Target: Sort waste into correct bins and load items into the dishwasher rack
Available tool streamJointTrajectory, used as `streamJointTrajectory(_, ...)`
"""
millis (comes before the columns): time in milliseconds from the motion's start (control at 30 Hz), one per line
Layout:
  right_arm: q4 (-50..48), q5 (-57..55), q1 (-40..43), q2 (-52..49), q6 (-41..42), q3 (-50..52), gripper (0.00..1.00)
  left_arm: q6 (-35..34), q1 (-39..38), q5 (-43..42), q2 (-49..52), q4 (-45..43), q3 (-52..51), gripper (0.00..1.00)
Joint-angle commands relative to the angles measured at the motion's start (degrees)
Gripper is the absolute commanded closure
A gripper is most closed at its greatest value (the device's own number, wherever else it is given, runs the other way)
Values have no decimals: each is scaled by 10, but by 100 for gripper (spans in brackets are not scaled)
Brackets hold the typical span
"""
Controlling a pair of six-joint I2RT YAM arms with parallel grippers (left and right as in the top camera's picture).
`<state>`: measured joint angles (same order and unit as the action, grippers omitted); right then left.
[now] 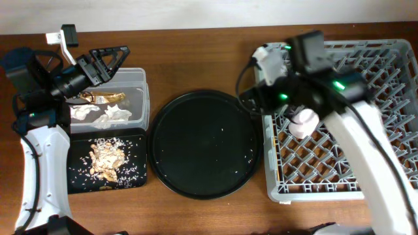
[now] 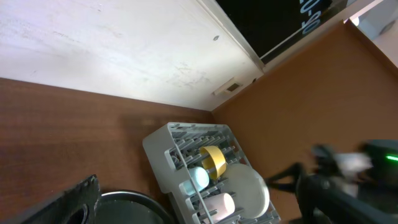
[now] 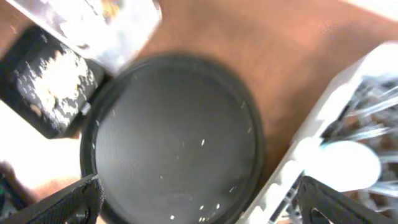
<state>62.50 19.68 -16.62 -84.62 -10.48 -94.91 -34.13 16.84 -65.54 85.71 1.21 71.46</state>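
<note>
The light-grey dishwasher rack is at the right. In the left wrist view the rack holds a yellow bowl, a light blue cup, a pale pink cup and a grey-white plate. From overhead only the pink cup shows; my right arm hides the others. My right gripper is open and empty at the rack's left edge. My left gripper is open and empty above the clear tub, which holds a gold foil wrapper and tissue wads. The chopsticks are out of view.
The shallow black tray below the tub holds tan food scraps and white grains. The large round black tray lies between the bins and the rack, with a few white grains on it; it also shows in the right wrist view.
</note>
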Motion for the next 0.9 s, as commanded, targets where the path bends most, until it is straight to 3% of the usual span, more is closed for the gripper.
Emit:
streamJointTrajectory(0,-9,-59,-2,114,3,-7,2,1,2,-1,-1,-1,2,1)
streamJointTrajectory(300,-29,-101,-2,371,3,68,2,1,2,-1,-1,-1,2,1)
streamJointTrajectory(667,-253,-101,97,760,3,500,2,1,2,-1,-1,-1,2,1)
streamJointTrajectory(867,-450,-98,123,836,8,687,2,1,2,-1,-1,-1,2,1)
